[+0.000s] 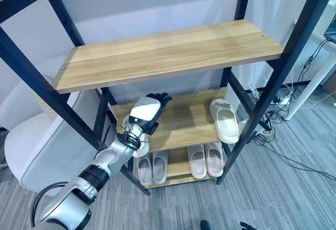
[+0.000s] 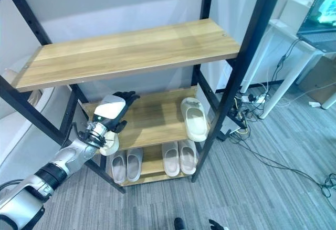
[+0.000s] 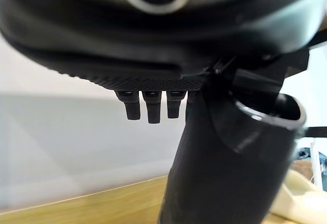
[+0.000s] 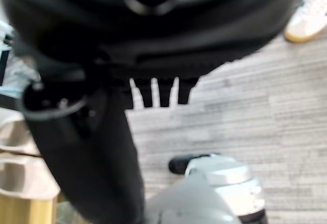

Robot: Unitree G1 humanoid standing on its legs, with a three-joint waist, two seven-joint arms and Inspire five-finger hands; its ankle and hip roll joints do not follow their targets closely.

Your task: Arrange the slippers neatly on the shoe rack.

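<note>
1. Nearest, at the lower left of the left eye view, the left arm reaches up and into the frame's centre left, ending in the left hand (image 1: 147, 112) over the left part of the shoe rack's middle shelf (image 1: 184, 119).
2. The left hand's fingers (image 1: 160, 98) stretch out fairly straight toward the back of that shelf. In the left wrist view the fingertips (image 3: 153, 109) hang relaxed in a row with nothing between them and the thumb (image 3: 225, 168), so the hand is wide and holds nothing.
3. Just under the left wrist, at the shelf's front left edge, a cream slipper (image 1: 140, 147) peeks out, mostly hidden by the hand; whether the hand touches it I cannot tell.
4. The right hand (image 4: 102, 147) shows in the right wrist view above grey carpet, its fingers (image 4: 156, 93) straight and empty.
5. On the bottom shelf (image 1: 178, 167), lower centre of the frame, four pale slippers stand toes inward: a left pair (image 1: 152, 168) side by side and a right pair (image 1: 206, 159) side by side, with bare wood between the pairs.
6. On the right end of the middle shelf lies a single cream slipper (image 1: 226, 121), well apart from the left hand, its heel overhanging the front edge.
7. Farther up, the top shelf (image 1: 168, 51) spans the upper half of the frame.
8. A white chair (image 1: 42, 140) stands at the left edge beside the shoe rack (image 1: 294, 51).
</note>
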